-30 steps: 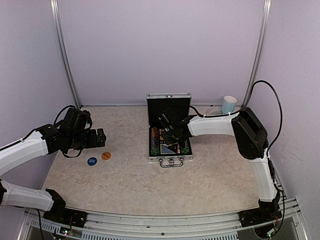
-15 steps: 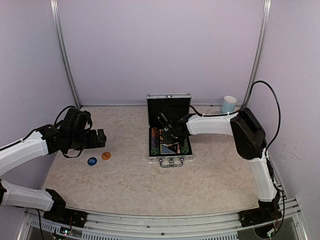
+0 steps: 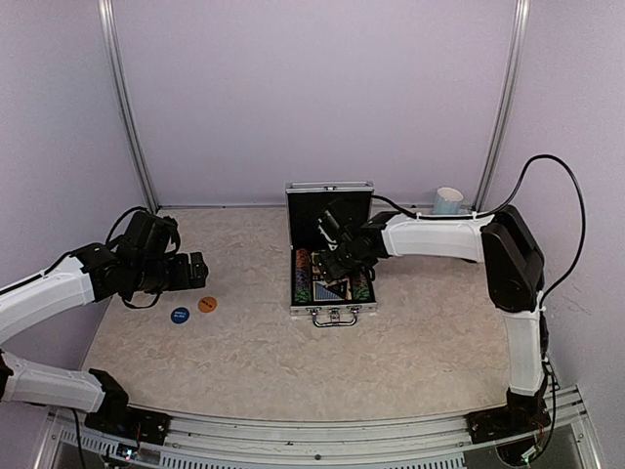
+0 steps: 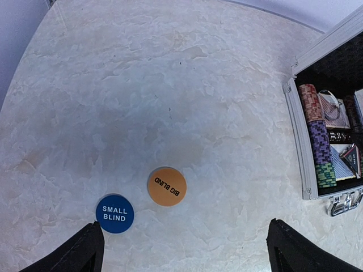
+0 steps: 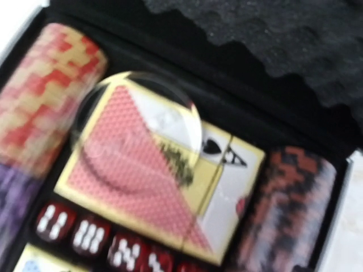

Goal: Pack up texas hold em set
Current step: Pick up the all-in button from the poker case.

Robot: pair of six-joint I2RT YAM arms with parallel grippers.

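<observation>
The small silver case (image 3: 333, 309) lies open mid-table with its lid (image 3: 329, 203) upright. Chip rows (image 5: 48, 85), a red card deck (image 5: 142, 187) and red dice (image 5: 85, 232) sit in its black lining. A clear disc (image 5: 139, 122) rests on the deck. My right gripper (image 3: 335, 256) hovers over the case interior; its fingers are out of the blurred right wrist view. The orange disc (image 4: 167, 186) and blue disc (image 4: 114, 213) lie on the table at the left. My left gripper (image 4: 190, 255) stands open above them, touching neither.
A light-blue mug (image 3: 448, 200) stands at the back right, behind the right arm. Grey walls with metal posts (image 3: 127, 117) close in the table. In the left wrist view the case rim (image 4: 298, 141) is at the far right.
The right arm's elbow has swung out to the right and the wrist has shifted slightly over the case. The left arm and both discs have not moved.
</observation>
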